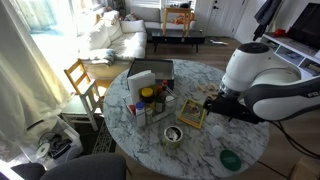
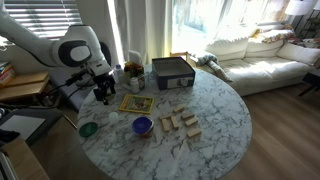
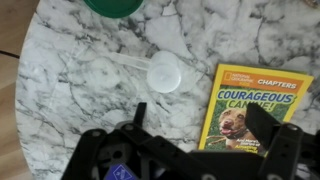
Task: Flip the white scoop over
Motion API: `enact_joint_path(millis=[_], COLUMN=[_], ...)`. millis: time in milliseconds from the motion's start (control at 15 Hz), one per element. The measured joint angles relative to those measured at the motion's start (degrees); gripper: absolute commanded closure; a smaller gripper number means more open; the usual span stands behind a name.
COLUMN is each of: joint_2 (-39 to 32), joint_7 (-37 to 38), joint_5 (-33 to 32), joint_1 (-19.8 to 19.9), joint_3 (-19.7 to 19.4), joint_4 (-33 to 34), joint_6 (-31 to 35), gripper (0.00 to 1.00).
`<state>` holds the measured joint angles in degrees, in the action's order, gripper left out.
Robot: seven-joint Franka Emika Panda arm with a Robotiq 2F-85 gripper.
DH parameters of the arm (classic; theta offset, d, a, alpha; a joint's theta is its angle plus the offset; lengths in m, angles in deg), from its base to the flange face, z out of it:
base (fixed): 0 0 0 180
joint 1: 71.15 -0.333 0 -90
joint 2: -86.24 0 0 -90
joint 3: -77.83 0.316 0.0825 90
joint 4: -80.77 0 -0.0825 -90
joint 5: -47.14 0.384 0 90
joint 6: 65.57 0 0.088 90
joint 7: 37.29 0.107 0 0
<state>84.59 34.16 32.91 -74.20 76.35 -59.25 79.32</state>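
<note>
Presently | wrist view | gripper (image 3: pixel 196 110) hovered over table (image 3: pixel 60 110), fingers (image 3: pixel 138 112) spread, grasping nothing | scoop (image 3: pixel 158 70) lay on marble, between lid (image 3: pixel 112 5) and book (image 3: pixel 255 105), clear of fingers

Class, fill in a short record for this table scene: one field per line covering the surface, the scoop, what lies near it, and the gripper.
surface: round marble table
white scoop: lying on the marble, not touched by the gripper
book: yellow cover, flat beside the scoop
green disc: at the edge of the wrist view, beyond the scoop
gripper: open, holding nothing, fingers short of the scoop
elsewhere: dark box, wooden blocks, blue bowl
</note>
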Motion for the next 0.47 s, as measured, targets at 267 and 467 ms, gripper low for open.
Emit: enact_joint_path(millis=[267, 467], joint_2=[1.5, 2.1], joint_7=[-12.6, -17.6], joint_5=[4.3, 6.4], joint_1=[0.9, 1.6], joint_3=[0.0, -0.1], joint_4=[0.0, -0.1], joint_6=[-0.2, -0.9], gripper=[0.00, 0.00])
